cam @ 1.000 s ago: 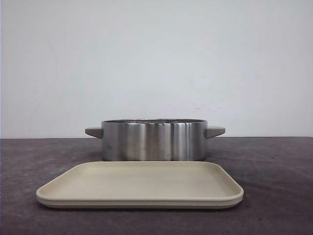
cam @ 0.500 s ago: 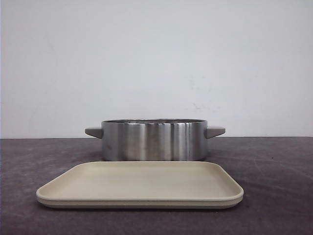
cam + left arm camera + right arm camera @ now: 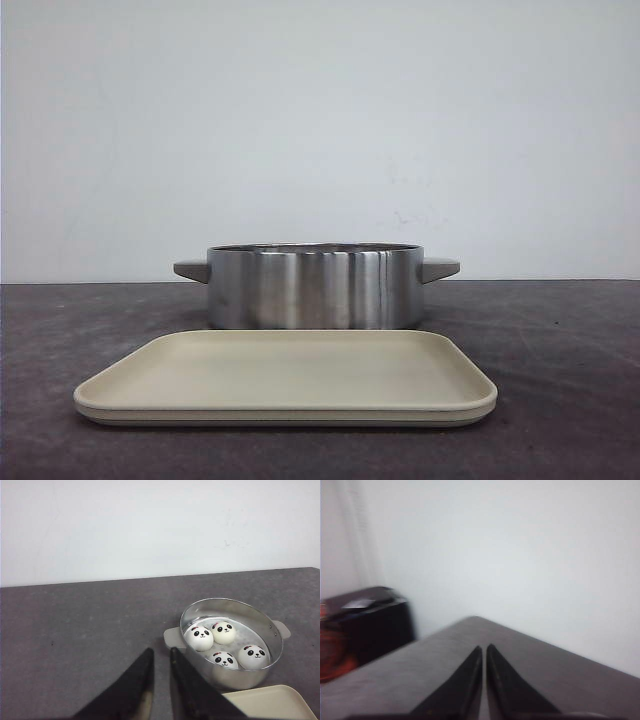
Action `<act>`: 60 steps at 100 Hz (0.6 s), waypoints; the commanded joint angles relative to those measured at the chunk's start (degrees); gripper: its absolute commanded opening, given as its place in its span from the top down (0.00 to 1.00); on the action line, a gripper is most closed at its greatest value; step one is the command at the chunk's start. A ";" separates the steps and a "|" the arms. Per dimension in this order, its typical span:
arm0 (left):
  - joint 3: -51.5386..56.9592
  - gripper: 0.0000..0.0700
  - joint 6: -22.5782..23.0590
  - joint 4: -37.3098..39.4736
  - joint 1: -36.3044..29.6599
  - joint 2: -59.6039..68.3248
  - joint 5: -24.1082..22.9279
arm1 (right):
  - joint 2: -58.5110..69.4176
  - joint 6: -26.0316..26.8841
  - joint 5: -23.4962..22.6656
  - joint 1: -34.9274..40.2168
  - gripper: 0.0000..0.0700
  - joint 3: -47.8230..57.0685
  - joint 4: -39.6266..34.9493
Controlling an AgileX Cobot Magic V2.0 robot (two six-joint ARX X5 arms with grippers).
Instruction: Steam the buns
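Observation:
Several white panda-face buns (image 3: 199,638) sit inside a round steel pot (image 3: 235,677) with beige handles; the front view shows only the pot's wall (image 3: 315,290), with the buns hidden inside. My left gripper (image 3: 161,652) hovers over bare table beside the pot's near handle. Its fingers are nearly together with a thin gap, and it holds nothing. My right gripper (image 3: 484,649) is shut and empty, pointing over the table toward the white wall, away from the pot. Neither gripper shows in the front view.
A beige rectangular tray (image 3: 290,370) lies on the dark table in front of the pot; its corner shows in the left wrist view (image 3: 272,705). A dark box (image 3: 370,620) and something red (image 3: 332,655) stand off the table's side in the blurry right wrist view.

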 commanded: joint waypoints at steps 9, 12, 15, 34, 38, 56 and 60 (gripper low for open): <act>0.87 0.96 0.90 0.70 -0.11 0.26 0.00 | -0.07 -0.96 7.30 -0.63 0.99 -0.87 -1.03; 0.87 0.96 0.90 0.70 -0.11 0.26 0.00 | -0.76 -2.03 8.28 -1.38 0.99 -1.88 -1.75; 0.87 0.96 0.90 0.70 -0.11 0.26 -0.02 | -1.29 -3.32 8.28 -2.16 0.99 -3.17 -2.19; 0.87 0.96 0.90 0.70 -0.11 0.26 0.00 | -7.72 -7.54 5.66 -6.80 0.99 -18.49 3.87; 0.87 0.96 0.90 0.70 -0.13 0.26 0.00 | -9.55 -7.50 5.66 -7.72 0.99 -22.62 6.67; 0.87 0.96 0.90 0.70 -0.11 0.26 0.00 | -20.00 -7.37 1.49 -14.19 0.99 -39.12 14.82; 0.87 0.96 0.90 0.72 -0.11 0.26 0.00 | -22.86 -7.28 0.31 -16.17 0.99 -41.83 14.80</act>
